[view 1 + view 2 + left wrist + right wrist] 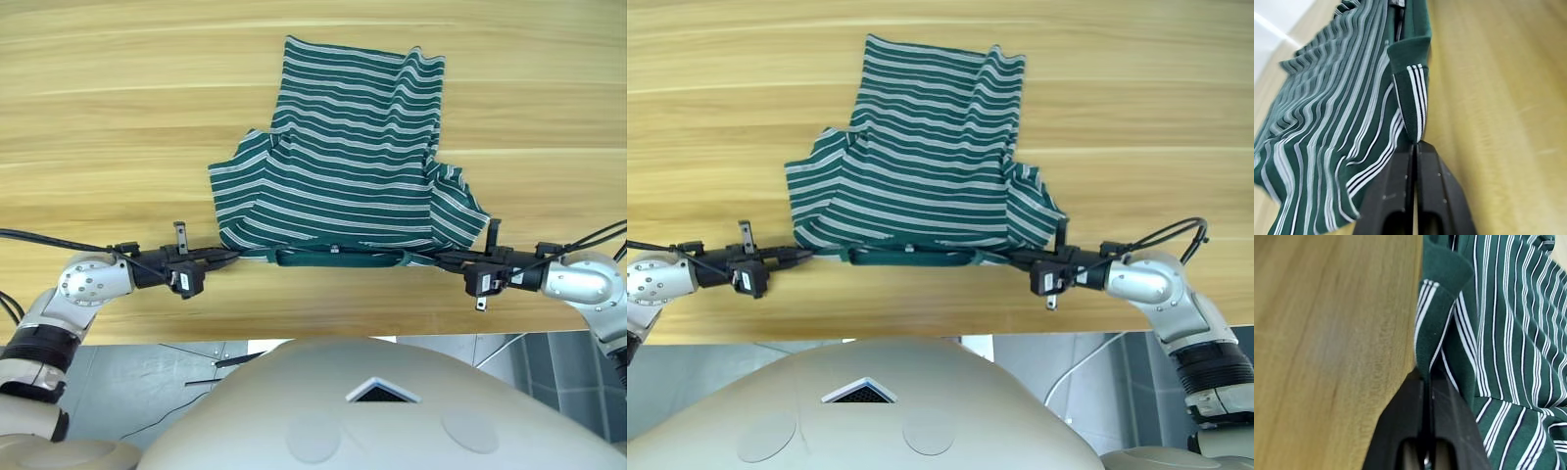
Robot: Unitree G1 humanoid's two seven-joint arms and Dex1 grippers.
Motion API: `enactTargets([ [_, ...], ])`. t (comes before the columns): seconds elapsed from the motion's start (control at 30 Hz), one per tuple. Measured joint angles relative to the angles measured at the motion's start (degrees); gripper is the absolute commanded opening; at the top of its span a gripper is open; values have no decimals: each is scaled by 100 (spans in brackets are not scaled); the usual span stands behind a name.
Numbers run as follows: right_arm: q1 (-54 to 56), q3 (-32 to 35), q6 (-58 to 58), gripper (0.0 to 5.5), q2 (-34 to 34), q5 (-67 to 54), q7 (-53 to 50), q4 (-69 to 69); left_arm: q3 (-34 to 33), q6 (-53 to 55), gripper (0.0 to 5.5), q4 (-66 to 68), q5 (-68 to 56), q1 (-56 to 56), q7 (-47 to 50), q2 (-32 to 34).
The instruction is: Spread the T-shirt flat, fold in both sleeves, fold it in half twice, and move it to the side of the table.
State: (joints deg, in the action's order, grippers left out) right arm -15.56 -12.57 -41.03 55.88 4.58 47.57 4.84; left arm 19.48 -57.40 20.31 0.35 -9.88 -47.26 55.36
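With left gripper (230, 256) pinching tight on one shoulder of the green striped T-shirt (343, 166), and right gripper (441, 258) clamped on the other shoulder. Lies on the wooden table (108, 127) near its front edge, collar (338, 257) pulled taut between both, body rumpled farther back.

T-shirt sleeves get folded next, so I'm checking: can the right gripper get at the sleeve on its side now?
Probably yes, once it lets go: the right gripper is shut on the T-shirt's near edge. The right sleeve lies rumpled just beyond it, with nothing on top.
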Motion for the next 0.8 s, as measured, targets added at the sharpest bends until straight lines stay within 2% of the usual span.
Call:
enactTargets([
  [0.1, -156, -28, 29, 0, 82, -119, 140, -149, 18, 160, 100, -337, -81, -140, -197, 113],
  [0.33, -749, -134, 250, 138, 453, -727, 818, -805, -40, 451, 224, -811, -351, -406, -495, 373],
  [0.57, -1029, -124, 332, 259, 653, -1015, 1161, -1059, -210, 630, 335, -1331, -1259, -643, -884, 593],
  [0.67, -1173, -88, 313, 316, 668, -1649, 1365, -1422, -346, 713, 389, -1338, -1434, -551, -973, 584],
  [0.77, -889, 544, 366, 363, 585, -3082, 1506, -1514, -527, 790, 391, -1305, -1608, -139, -972, 367],
  [0.8, -628, 880, 477, 339, 467, -3619, 1488, -1376, -571, 799, 391, -1215, -1623, 37, -963, 223],
])
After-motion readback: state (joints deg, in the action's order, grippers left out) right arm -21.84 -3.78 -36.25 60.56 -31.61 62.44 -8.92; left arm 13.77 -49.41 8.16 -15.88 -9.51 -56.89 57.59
